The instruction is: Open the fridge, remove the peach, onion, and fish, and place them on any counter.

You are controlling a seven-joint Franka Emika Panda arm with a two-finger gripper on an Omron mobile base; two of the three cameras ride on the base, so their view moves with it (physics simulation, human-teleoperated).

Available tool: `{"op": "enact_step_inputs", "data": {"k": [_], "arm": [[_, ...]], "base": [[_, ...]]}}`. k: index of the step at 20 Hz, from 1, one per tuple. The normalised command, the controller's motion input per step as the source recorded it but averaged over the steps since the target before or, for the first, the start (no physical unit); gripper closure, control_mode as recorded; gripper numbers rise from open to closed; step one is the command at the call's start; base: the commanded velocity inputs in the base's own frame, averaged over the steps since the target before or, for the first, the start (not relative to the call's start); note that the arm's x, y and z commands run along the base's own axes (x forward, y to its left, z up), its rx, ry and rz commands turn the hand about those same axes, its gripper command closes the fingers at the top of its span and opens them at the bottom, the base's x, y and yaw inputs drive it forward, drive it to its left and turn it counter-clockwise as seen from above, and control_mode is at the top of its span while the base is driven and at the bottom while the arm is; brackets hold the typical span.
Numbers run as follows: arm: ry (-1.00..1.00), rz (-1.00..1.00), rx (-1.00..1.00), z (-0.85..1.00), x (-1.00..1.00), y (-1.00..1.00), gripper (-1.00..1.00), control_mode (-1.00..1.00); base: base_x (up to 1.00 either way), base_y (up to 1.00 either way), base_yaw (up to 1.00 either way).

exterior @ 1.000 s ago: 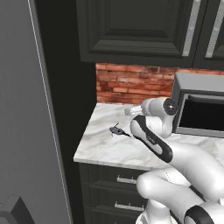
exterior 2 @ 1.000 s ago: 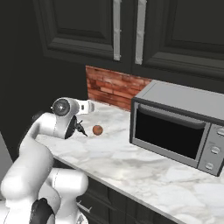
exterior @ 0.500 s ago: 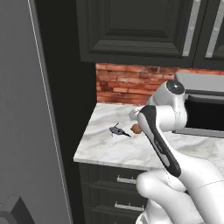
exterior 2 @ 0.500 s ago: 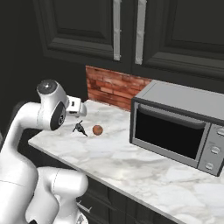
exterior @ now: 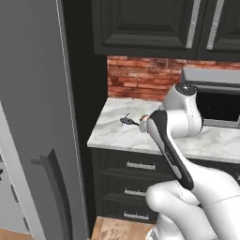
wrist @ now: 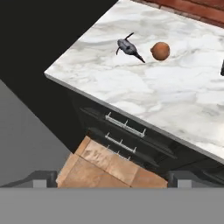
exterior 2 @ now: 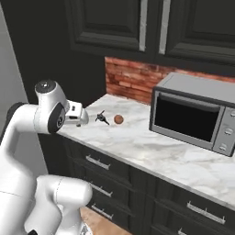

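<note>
White arm hides brown ball [exterior: 144, 117], fridge [exterior: 33, 117] cropped

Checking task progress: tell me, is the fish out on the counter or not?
Out: the fish lies on the marbled counter, beside a small brown ball.

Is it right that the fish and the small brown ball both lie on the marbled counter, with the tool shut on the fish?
Not quite. The fish and the brown ball do lie on the counter, apart from each other, but the tool holds nothing: it is open and off the counter's edge, as the right base view and hand view show.
</note>
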Motion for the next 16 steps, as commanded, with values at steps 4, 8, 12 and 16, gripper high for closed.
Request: {"op": "enact_step_inputs", "data": {"k": [4,8,12,16], "arm": [[0.0,0.0,0.0,0.0,0.0,0.0,-1.0,1.0],[0.0,0.0,0.0,0.0,0.0,0.0,-1.0,1.0],[0.0,0.0,0.0,0.0,0.0,0.0,-1.0,1.0],[0.0,0.0,0.0,0.0,0.0,0.0,-1.0,1.0]], "base": [[-1.0,0.34,0.09],[-1.0,0.67,0.04],[-0.88,1.0,-0.33],[-0.64,1.0,-0.44]]}}
